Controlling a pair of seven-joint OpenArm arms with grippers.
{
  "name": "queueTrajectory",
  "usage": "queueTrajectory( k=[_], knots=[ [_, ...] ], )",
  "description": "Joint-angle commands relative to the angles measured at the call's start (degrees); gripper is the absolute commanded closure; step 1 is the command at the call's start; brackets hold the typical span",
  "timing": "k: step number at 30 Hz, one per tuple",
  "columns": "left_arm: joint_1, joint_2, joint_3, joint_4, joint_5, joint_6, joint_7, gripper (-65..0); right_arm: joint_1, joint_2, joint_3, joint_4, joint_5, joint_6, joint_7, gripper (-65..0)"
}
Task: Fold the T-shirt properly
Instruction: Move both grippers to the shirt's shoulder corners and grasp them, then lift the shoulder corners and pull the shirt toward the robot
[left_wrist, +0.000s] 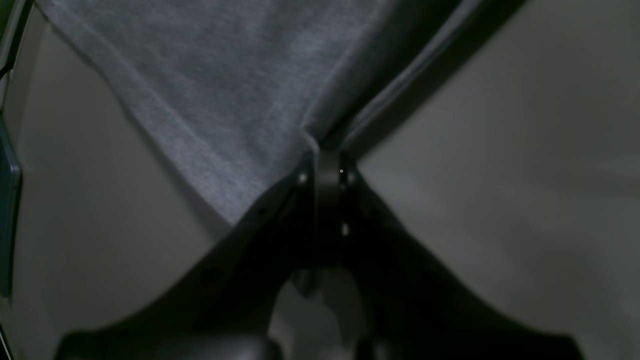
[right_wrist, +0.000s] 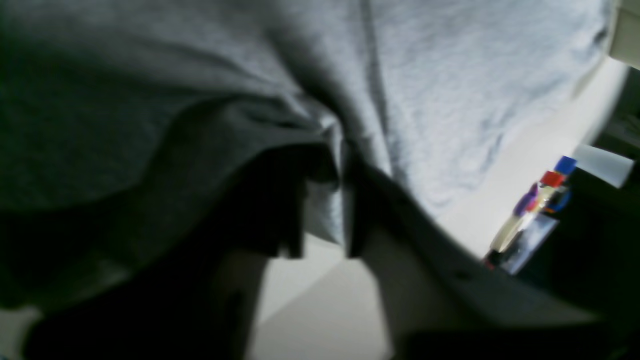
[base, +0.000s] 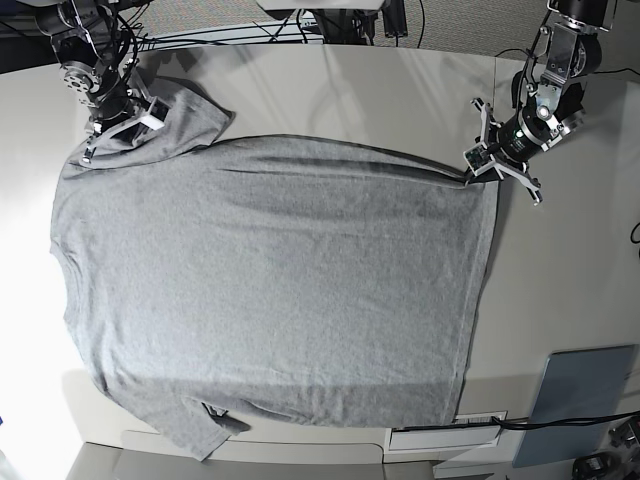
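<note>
Lying spread flat across the pale tabletop (base: 560, 300) is the large heather-grey cotton T-shirt (base: 280, 290), plain side up. The left gripper (base: 472, 166) is pinching its hem corner, while the right gripper (base: 112, 128) is clamping sleeve fabric beside the shoulder.

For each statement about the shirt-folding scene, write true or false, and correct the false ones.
1. The T-shirt lies spread flat on the table. True.
2. The left gripper is open above the shirt. False: it is shut on the shirt's corner.
3. The right gripper is at a sleeve. True.
4. The blue-grey pad lies on the shirt. False: it lies apart, beside it.
</note>
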Motion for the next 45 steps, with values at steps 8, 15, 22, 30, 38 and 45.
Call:
queueTrajectory(
  k=[8,15,22,30,38,45],
  knots=[
    [1.2,-1.5,0.3,-0.6,-5.6,-6.5,6.0,0.0,-1.4,2.3,0.0,4.5,8.3,-5.8,-9.0,0.0],
    [5.5,-6.6,0.3,4.8,-14.6,-9.5,11.6,0.0,-12.3,8.3,0.9,12.5,7.8,-12.2,-11.6,0.0],
    [12.8,-9.8,0.3,11.7,-21.2,-9.4,18.4,0.0,-24.3,8.3,2.9,16.9,0.9,-17.8,-11.9,0.0],
    [20.0,-10.0,-0.2,16.7,-21.2,-9.3,21.4,0.0,-36.5,8.3,5.0,21.4,-2.4,-22.3,-11.2,0.0],
    [26.9,-10.0,-9.2,19.5,-26.2,-10.6,21.3,0.0,-41.8,8.3,5.0,21.4,-5.7,-26.8,-10.1,0.0],
    [28.3,-10.0,-15.5,20.8,-31.9,-10.6,19.6,0.0,-40.1,8.3,5.0,21.5,-6.1,-29.4,-7.8,0.0]
  ],
)
